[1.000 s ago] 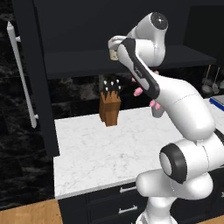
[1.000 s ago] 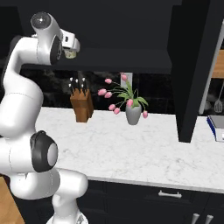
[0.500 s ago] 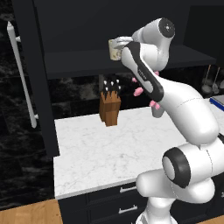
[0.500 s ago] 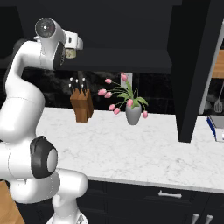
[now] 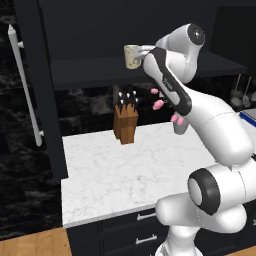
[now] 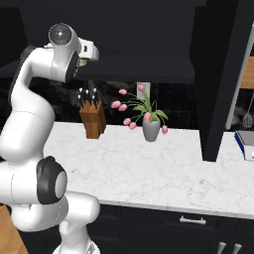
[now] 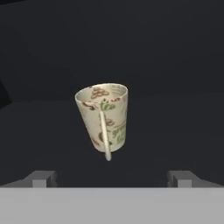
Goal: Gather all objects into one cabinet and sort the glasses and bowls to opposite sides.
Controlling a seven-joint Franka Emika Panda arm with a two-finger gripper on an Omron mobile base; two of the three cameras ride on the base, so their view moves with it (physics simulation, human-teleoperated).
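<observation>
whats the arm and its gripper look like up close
The arm is glossy white, built of rounded, bulbous segments with dark grey rings at the joints and a round cap with a small dot on the top joint. No loose cables show. The gripper has two small, blocky light grey fingertips.

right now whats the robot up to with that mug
The white arm is raised to the open black wall cabinet, with a cream mug just ahead of its gripper. In the hand view the fingertips stand wide apart on either side of the mug's handle, not touching it, and the mug stands upright on the dark shelf. Below, a knife block and a vase of pink tulips stand on the marble counter.
</observation>
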